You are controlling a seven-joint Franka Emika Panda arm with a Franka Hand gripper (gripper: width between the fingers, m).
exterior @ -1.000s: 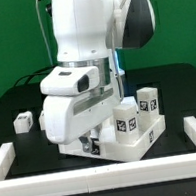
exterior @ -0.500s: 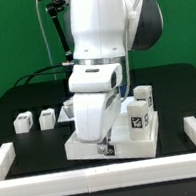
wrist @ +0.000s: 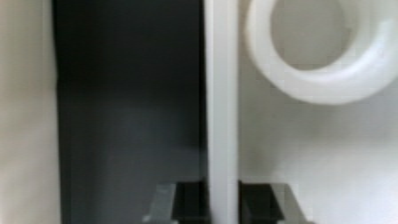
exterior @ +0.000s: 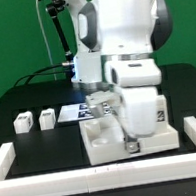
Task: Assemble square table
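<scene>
The white square table slab (exterior: 100,142) lies on the black table near the front border wall. My gripper (exterior: 130,140) is down on the slab's right part in the exterior view. In the wrist view my gripper (wrist: 222,196) has its dark fingers (wrist: 269,203) on either side of a thin raised white rib (wrist: 222,90) of the slab and is shut on it. A round corner socket (wrist: 334,52) shows beside the rib. Two short white tagged legs (exterior: 24,123) (exterior: 48,119) stand at the exterior view's left. Other legs are mostly hidden behind the arm.
The marker board (exterior: 76,112) lies behind the slab. A low white border wall (exterior: 87,178) runs along the front and up both sides (exterior: 4,155). The arm's big white body fills the upper right of the exterior view.
The arm has swung toward the exterior view's right, and the slab has shifted right with it. A second leg and the marker board have come into view; the tagged legs on the slab are now mostly hidden.
</scene>
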